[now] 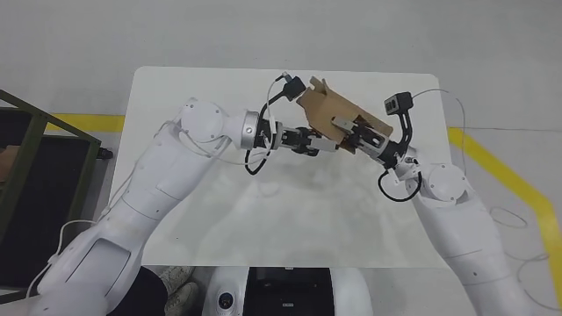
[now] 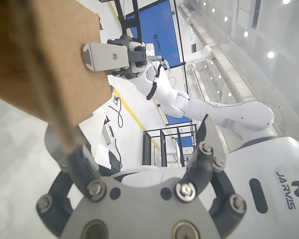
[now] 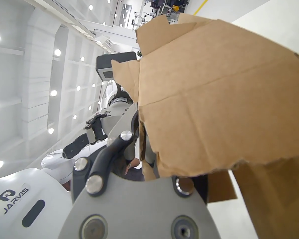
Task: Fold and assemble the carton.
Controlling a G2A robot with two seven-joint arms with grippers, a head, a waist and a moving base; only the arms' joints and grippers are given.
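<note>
Both arms bend inward over the bench's far half, meeting at the carton raised above it. The right pincer is clamped on 1 carton wall. The left pincer stands spread apart, 1 finger against a carton edge.

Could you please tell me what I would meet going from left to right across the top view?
In order: dark metal frame → left arm's shoulder → carton → right arm's wrist camera → yellow floor line right of the table.
</note>
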